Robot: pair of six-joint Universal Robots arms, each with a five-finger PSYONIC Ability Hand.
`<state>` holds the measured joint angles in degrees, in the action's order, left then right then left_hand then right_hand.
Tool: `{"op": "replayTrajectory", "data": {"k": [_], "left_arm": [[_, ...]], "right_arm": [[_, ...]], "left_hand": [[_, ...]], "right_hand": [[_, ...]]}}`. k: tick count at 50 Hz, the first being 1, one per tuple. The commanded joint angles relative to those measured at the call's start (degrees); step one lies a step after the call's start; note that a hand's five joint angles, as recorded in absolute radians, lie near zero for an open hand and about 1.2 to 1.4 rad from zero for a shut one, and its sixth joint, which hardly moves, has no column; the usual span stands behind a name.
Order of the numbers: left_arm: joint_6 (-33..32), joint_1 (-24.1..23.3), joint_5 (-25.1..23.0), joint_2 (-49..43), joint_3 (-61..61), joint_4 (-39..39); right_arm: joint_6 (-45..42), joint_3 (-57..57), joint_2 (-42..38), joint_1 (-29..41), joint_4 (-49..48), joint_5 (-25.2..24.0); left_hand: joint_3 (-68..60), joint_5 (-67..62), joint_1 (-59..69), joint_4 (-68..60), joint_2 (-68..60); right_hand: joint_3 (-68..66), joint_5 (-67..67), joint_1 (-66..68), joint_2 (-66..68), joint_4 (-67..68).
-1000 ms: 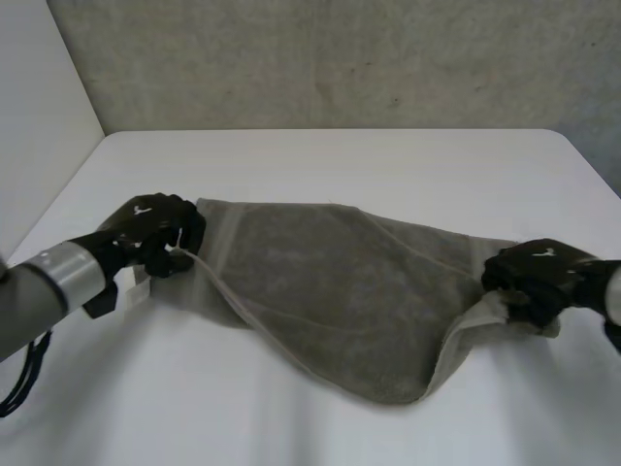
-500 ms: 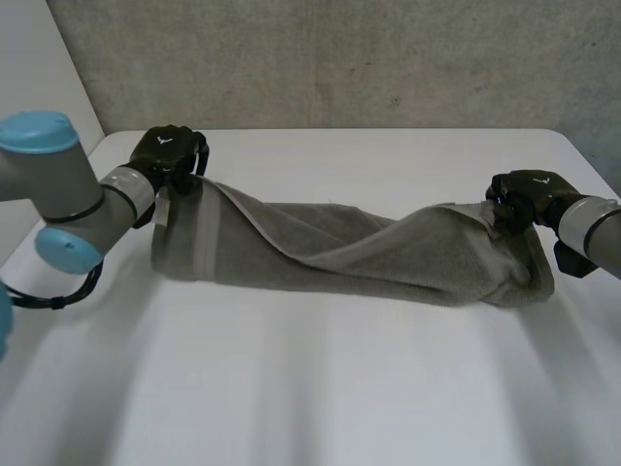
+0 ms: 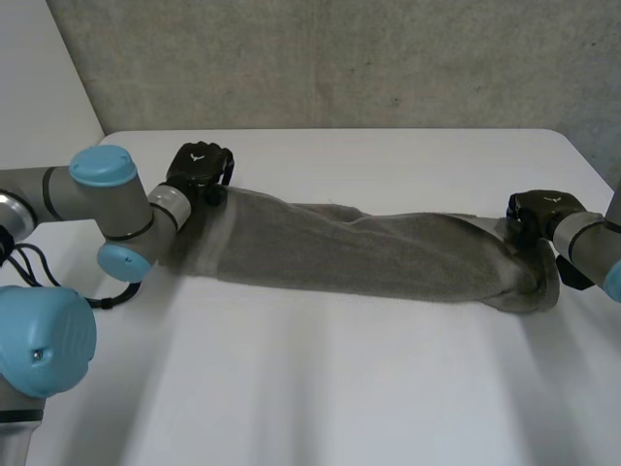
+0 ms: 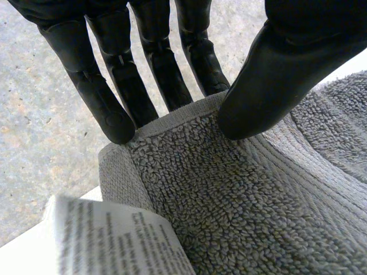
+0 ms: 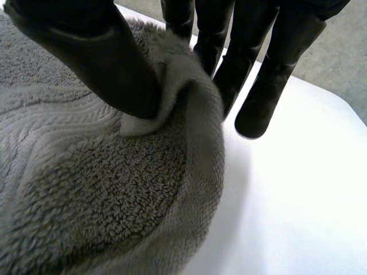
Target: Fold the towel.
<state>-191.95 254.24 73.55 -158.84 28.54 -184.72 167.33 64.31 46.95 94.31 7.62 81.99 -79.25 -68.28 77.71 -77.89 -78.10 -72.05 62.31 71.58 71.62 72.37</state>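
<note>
Grey towel [image 3: 359, 254], pinched at each end by the left robot hand [image 3: 197, 167] and right robot hand [image 3: 543, 209], should be lowered evenly.

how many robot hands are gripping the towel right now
2. The left robot hand pinches the towel at the far corner of its left end, thumb against fingers. The right robot hand pinches the far corner of the right end the same way.

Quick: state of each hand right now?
Left hand: shut on the towel, one end pinched between thumb and fingers.
Right hand: shut on the towel's other end, same pinch.
</note>
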Motion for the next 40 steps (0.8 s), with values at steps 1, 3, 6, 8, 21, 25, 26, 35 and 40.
{"op": "replayTrajectory", "data": {"k": [1, 3, 6, 8, 21, 25, 26, 35, 40], "left_arm": [[0.0, -0.06, 0.1, -0.86, -0.94, -0.02], [0.0, -0.06, 0.1, -0.68, -0.77, 0.06], [0.08, -0.15, 0.19, -0.15, -0.59, 0.06], [0.08, -0.32, 0.01, 0.63, -0.5, 0.59], [0.7, 0.29, 0.1, 11.87, 8.88, 1.03], [0.52, 1.7, -0.43, 16.19, 14.53, 1.03], [0.26, 2.65, -0.78, 18.37, 17.83, 1.03], [-1.05, 5.65, -2.44, 27.87, 37.17, 0.68], [-6.4, 7.49, -4.46, 29.11, 43.77, 0.68]], "right_arm": [[-0.08, 0.38, -0.28, 0.08, -0.15, 0.18], [-0.08, 0.29, -0.1, 0.08, -0.15, 0.36], [0.1, 0.03, 0.43, 0.0, -0.32, 1.15], [0.27, -0.06, 1.56, -0.35, -1.02, 2.46], [-0.34, 9.94, 17.19, -0.27, -7.79, 3.53], [-0.95, 13.21, 20.2, 0.0, -7.18, 3.44], [-1.91, 15.04, 21.51, 0.17, -6.74, 3.35], [-10.44, 31.55, 27.49, -0.71, -8.4, 0.81], [-10.97, 37.36, 27.41, -1.23, -11.83, -1.13]], "left_hand": [[-0.75, -1.72, 2.29, -2.11, -1.9], [8.98, 8.01, -7.44, 7.62, 7.83], [40.94, 39.97, -39.4, 39.58, 39.79], [68.74, 67.77, -67.2, 67.38, 67.59], [68.2, 67.23, -66.66, 66.84, 67.04], [66.85, 65.88, -65.31, 65.49, 65.7], [65.85, 64.88, -64.31, 64.49, 64.7], [51.58, 50.61, -50.03, 50.22, 50.42], [43.15, 42.18, -41.61, 41.79, 42.0]], "right_hand": [[29.09, -29.36, -28.62, -28.67, -29.42], [35.72, -35.99, -35.25, -35.3, -36.05], [54.56, -54.83, -54.09, -54.14, -54.89], [62.05, -62.31, -61.58, -61.62, -62.37], [62.05, -62.31, -61.58, -61.62, -62.37], [62.05, -62.31, -61.58, -61.62, -62.37], [62.05, -62.31, -61.58, -61.62, -62.37], [49.39, -49.65, -48.92, -48.96, -49.72], [38.6, -38.87, -38.14, -38.18, -38.93]]}}
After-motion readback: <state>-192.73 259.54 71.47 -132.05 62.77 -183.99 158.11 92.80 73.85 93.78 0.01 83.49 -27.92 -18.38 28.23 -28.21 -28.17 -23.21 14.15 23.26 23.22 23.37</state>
